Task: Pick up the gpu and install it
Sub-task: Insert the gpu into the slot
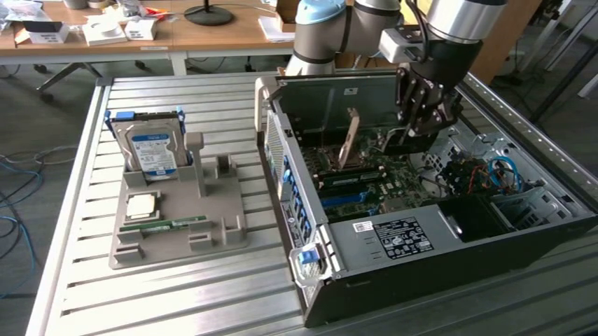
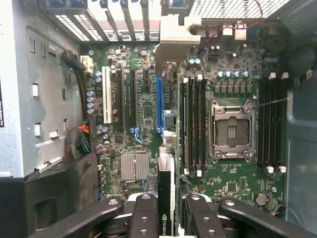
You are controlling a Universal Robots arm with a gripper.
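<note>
The end effector (image 2: 167, 210) is gripping the gpu (image 2: 166, 191) at a narrow, partly closed width, its dark fingers (image 2: 143, 213) pressing on either face of the thin card. It is holding the card on edge, probably so that the contact edge is facing down towards the board. The green logo is showing on the card just between the fingers.

In the wrist view the card is hanging over the green motherboard (image 2: 143, 99). It is lying roughly in line with the long blue slot (image 2: 159, 104), though a little to one side of it. Whether the card is already touching the slot I cannot tell. The open processor socket (image 2: 232, 130) is sitting beside that slot, with rows of black memory slots flanking it.

In the exterior view the arm is reaching down into the open computer case (image 1: 421, 241), which is lying on its side so that the board is facing up and can be reached from above.

Well apart, to the exterior view's left, a grey holder tray (image 1: 215, 210) is resting on the slatted metal surface (image 1: 187, 294). The hard drive (image 1: 154, 150) is standing upright at the tray's far end, while a processor chip (image 1: 142, 204) and the green memory stick (image 1: 167, 225) are lying nearer. The tray seems to be keeping each part in a fixed place.
</note>
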